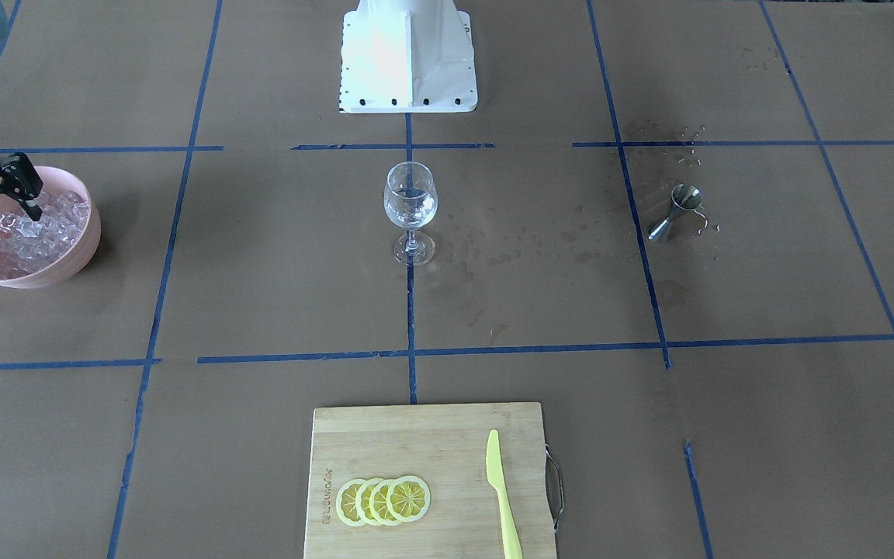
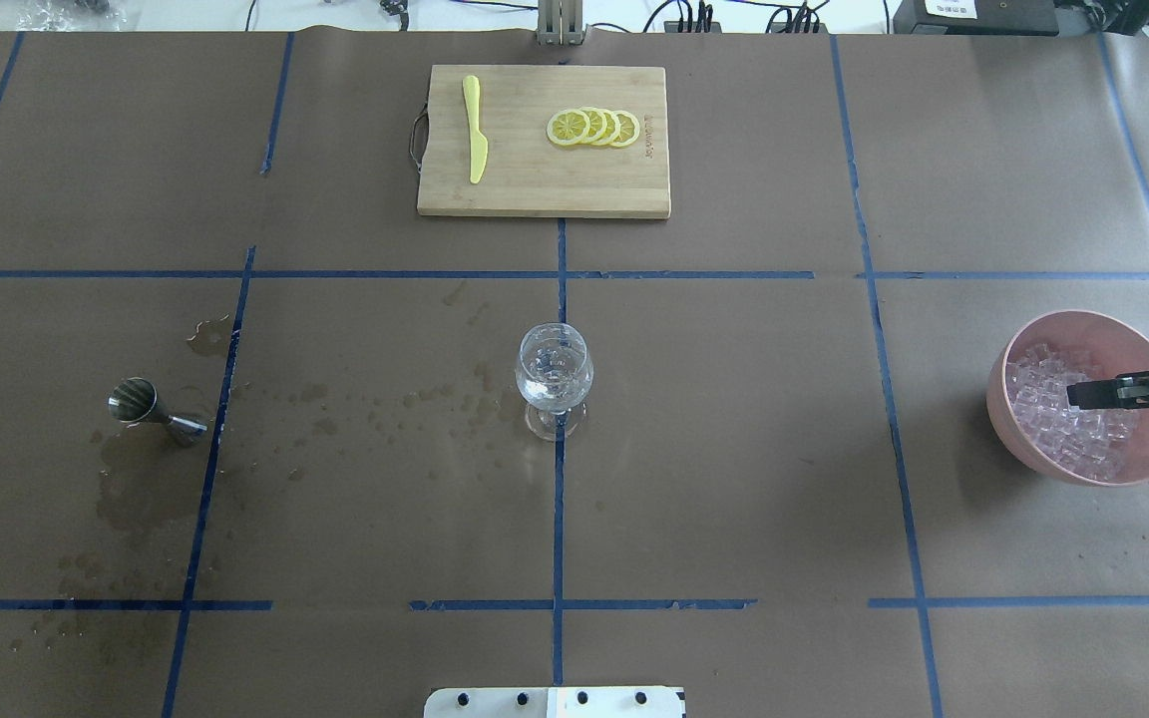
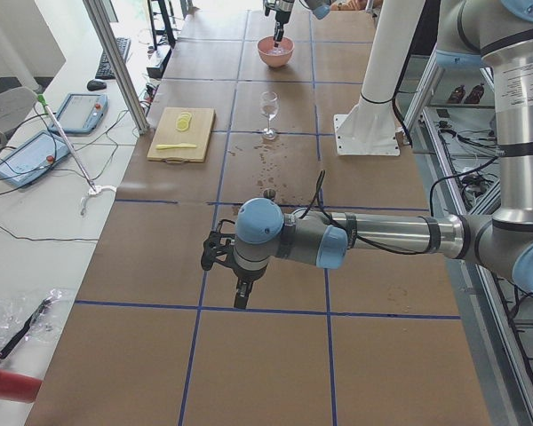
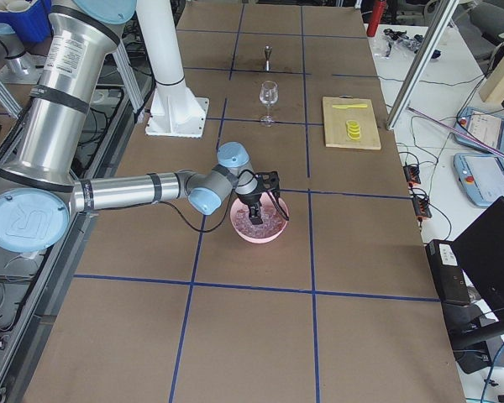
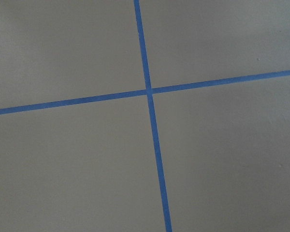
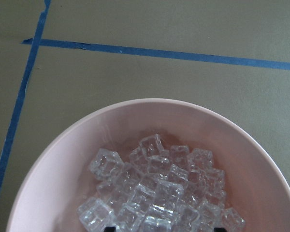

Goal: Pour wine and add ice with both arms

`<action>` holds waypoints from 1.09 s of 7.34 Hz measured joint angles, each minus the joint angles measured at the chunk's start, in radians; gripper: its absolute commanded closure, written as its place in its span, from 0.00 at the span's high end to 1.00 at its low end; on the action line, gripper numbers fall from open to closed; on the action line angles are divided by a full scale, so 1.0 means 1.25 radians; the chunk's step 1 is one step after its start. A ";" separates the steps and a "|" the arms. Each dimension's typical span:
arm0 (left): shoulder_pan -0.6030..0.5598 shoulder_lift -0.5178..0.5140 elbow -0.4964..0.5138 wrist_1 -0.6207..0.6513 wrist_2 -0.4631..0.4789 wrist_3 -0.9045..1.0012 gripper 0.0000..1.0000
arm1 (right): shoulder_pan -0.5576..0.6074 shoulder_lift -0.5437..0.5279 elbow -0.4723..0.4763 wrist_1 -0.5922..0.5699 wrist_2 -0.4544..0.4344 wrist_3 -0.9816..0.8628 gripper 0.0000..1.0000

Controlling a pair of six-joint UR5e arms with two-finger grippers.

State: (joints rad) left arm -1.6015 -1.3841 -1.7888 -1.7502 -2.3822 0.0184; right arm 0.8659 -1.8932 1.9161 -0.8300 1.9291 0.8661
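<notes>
**Ice under the right gripper, glass waiting at centre**

Ice (image 6: 154,188) heaped in the pink bowl (image 6: 63,159) fills the lower part of the right wrist view. The right gripper (image 1: 8,217) reaches down into it with its fingers spread wide, their tips still above the cubes. The wine (image 1: 410,213) sits low in the stemmed glass (image 1: 409,186), which stands upright mid-bench, well apart from the bowl. A steel jigger (image 1: 676,211) lies on its side on the far half, with dark wet spots around it on the bench (image 1: 261,272).

Risks, as I judge them:
- The cubes look slick, so a pinch off-centre could squirt one out, or the cube could slip during the long carry to the glass.
- A cube dropped from too high could splash the wine or rock the glass on its narrow foot.

The right fingertips are cut off at the wrist view's lower edge, but no cube lies between them. Cubes inside the glass are hard to tell from its reflections. The left gripper (image 3: 238,288) shows only in the side view, pointing down at bare bench, and I cannot tell how wide it is.
</notes>
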 measured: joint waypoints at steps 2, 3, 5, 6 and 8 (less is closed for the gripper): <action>0.000 0.000 0.003 -0.004 0.000 0.000 1.00 | -0.033 -0.001 -0.012 0.015 -0.035 0.022 0.43; 0.000 0.001 0.004 -0.005 0.000 0.000 1.00 | -0.040 -0.001 -0.013 0.017 -0.041 0.025 0.04; 0.000 0.001 0.005 -0.006 0.000 0.001 1.00 | -0.045 -0.001 -0.013 0.017 -0.044 0.025 0.00; 0.000 0.002 0.005 -0.006 0.000 0.001 1.00 | -0.045 0.000 -0.011 0.017 -0.044 0.022 0.00; 0.000 0.002 0.006 -0.006 0.001 0.001 1.00 | -0.041 0.003 0.010 0.014 -0.039 0.016 0.00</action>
State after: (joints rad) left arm -1.6015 -1.3821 -1.7818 -1.7579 -2.3810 0.0198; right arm 0.8145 -1.8894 1.9281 -0.8130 1.8800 0.8867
